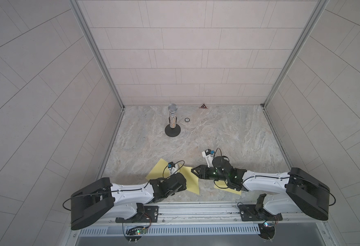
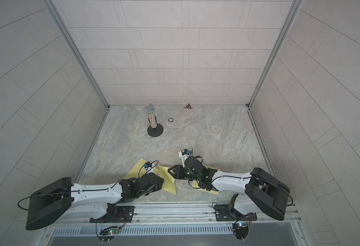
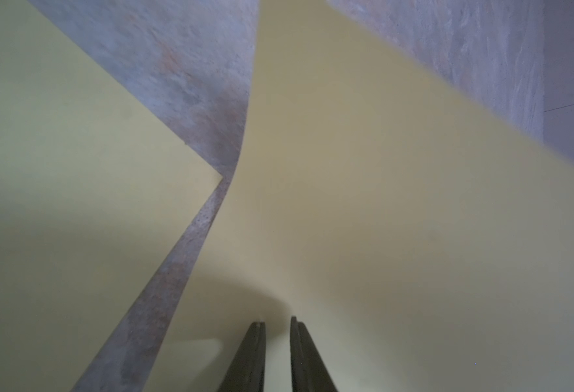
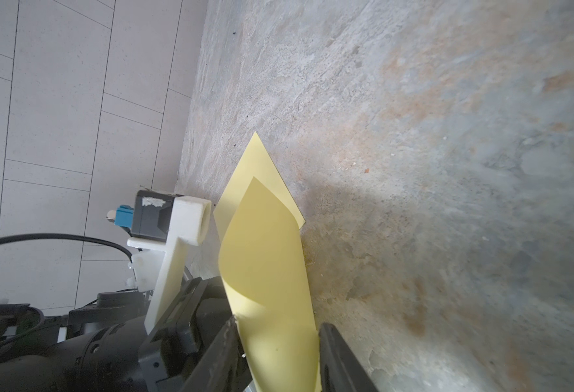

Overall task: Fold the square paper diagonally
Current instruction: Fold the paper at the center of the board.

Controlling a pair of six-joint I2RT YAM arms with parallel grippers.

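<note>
Yellow paper (curled over) sits within the right claw.

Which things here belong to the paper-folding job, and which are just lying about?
Job: pale yellow square paper sheet, partly curled over; left hand; right hand.
Lying about: second yellow sheet under the right arm; glittery silver microphone on black round stand; small round disc; brown triangular piece.
</note>
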